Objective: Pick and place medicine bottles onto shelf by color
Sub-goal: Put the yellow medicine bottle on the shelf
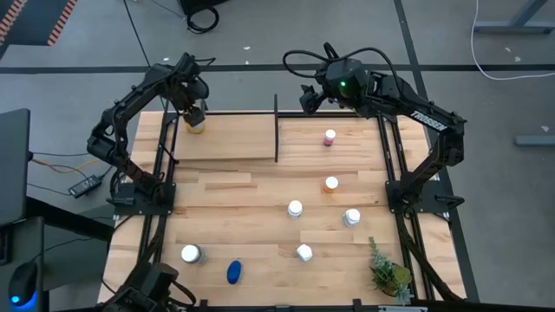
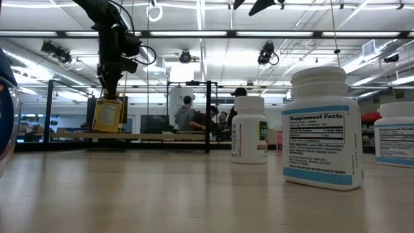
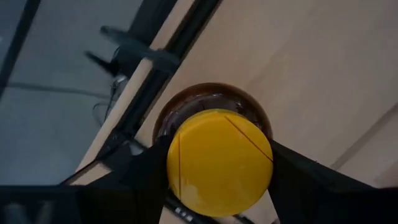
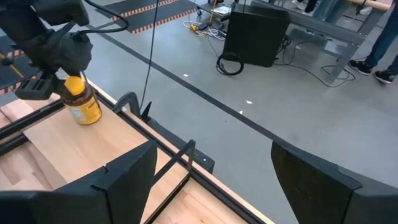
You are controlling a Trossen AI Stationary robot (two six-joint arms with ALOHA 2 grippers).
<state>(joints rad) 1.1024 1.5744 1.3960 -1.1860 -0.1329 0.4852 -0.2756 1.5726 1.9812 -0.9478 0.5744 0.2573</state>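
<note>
Overhead view. I see the left gripper (image 1: 192, 111) at the upper left of the frame, over the far left corner of the shelf (image 1: 227, 159), its fingers pinching the yellow cap of the amber bottle (image 1: 196, 122). In the left wrist picture the yellow cap (image 3: 219, 162) sits squeezed between the two dark fingers (image 3: 140, 177), with the brown shoulder of the bottle showing around it and light wood beneath. In the table-level picture the amber bottle (image 2: 107, 115) appears at left centre, upright on the shelf board or just above it; I cannot tell whether its base touches.

The right gripper (image 1: 309, 98) hangs at the upper centre of the overhead frame, just beyond the far rail and to the right of the black divider (image 1: 277, 128). Its fingers are spread wide and hold nothing; in its own wrist picture only floor and the shelf rail lie between them.

The white-capped pink bottle (image 1: 329, 137) stands in the right bay of the shelf, upper right of centre. The white-capped orange bottle (image 1: 331, 183) stands below it on the tabletop (image 1: 260, 195). Three white bottles (image 1: 295, 208) cluster at centre right, another white bottle (image 1: 191, 254) stands at lower left, and the blue bottle (image 1: 233, 272) lies beside it. A small green plant (image 1: 387, 273) occupies the lower right corner.
</note>
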